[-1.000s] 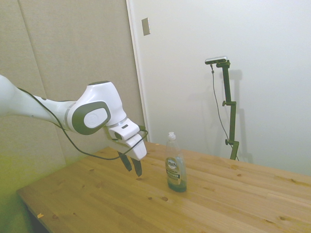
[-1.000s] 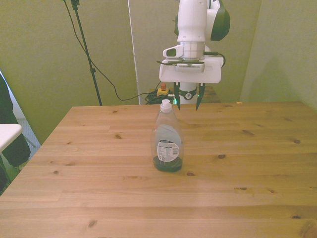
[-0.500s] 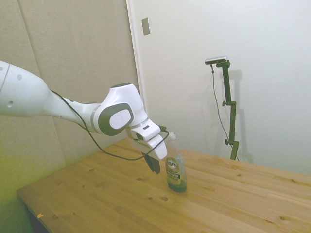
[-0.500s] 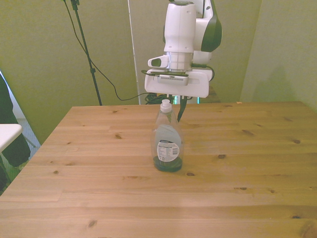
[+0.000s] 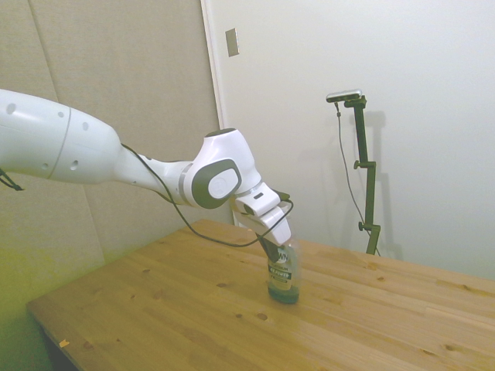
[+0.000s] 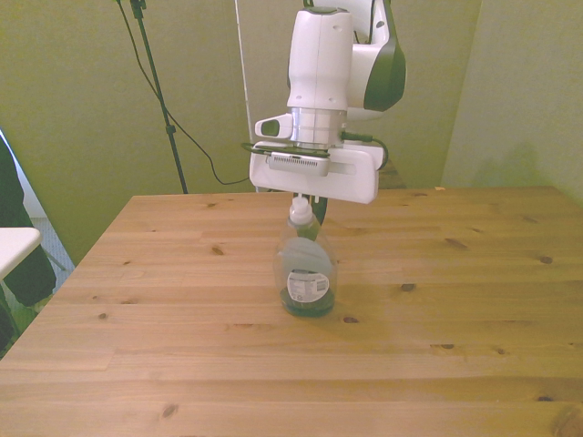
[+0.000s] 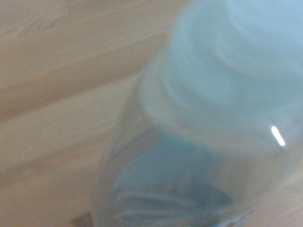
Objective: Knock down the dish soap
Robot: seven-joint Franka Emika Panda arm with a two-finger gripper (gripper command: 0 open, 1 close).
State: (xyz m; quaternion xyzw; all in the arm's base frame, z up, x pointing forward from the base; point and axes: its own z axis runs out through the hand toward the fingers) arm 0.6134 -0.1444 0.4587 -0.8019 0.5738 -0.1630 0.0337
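The dish soap (image 6: 305, 273) is a slim clear bottle with blue-green liquid at its bottom and a white cap (image 6: 299, 215). It stands near the middle of the wooden table (image 6: 455, 346) and leans slightly toward the front view's left. My gripper (image 6: 310, 214) is right at the bottle's neck, and the white hand covers the space just above and behind the cap. In the side view the gripper (image 5: 272, 249) hides the cap and presses against the upper part of the bottle (image 5: 281, 272). The wrist view is filled by the blurred cap and shoulder of the bottle (image 7: 208, 109).
A black cable (image 6: 196, 146) hangs behind the table's far edge. A dark and white object (image 6: 18, 264) sits off the table at the front view's left edge. Bare planks surround the bottle on all sides.
The arm has swung from behind the bottle up to its neck. The cap has shifted slightly toward the front view's left, so the bottle now leans while its base stays in place.
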